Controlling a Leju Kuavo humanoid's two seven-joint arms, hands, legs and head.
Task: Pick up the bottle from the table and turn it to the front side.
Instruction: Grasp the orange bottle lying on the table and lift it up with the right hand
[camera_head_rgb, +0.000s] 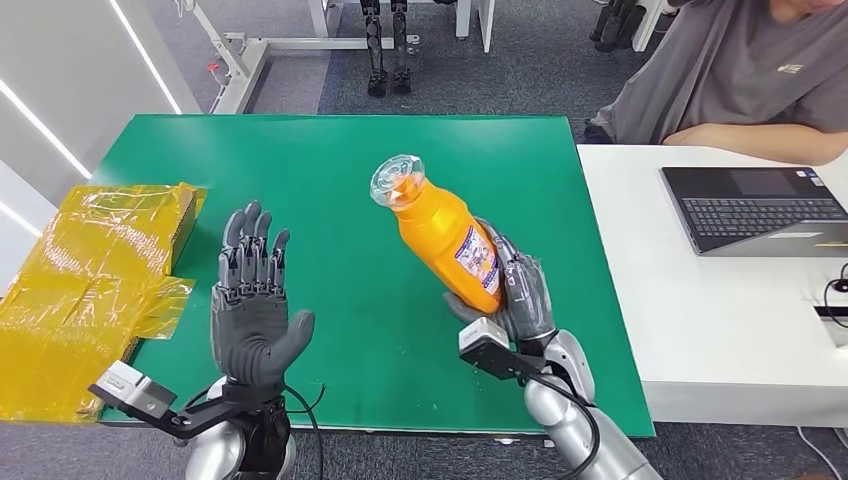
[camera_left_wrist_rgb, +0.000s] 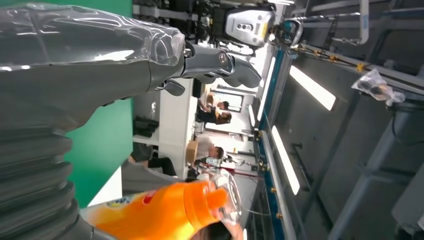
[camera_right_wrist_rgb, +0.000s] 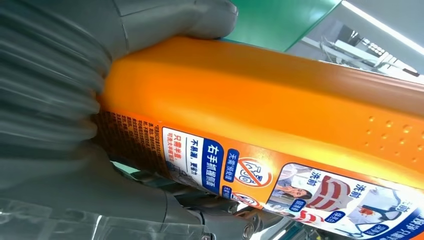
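- Right hand (camera_head_rgb: 520, 295), well above the green table (camera_head_rgb: 320, 170), grips the bottle's lower body, fingers wrapped around it.
- Bottle (camera_head_rgb: 440, 232) is lifted, long axis tilted, clear cap up and toward the far-left.
- Left hand (camera_head_rgb: 250, 300) holds nothing, palm raised, fingers straight and spread.

1. You're looking at bright, even overhead light; ceiling light strips (camera_left_wrist_rgb: 310, 87) glow white.
2. Glare on the bottle (camera_head_rgb: 443, 232) cap's clear wrap.
3. Your right wrist view blurs close up.
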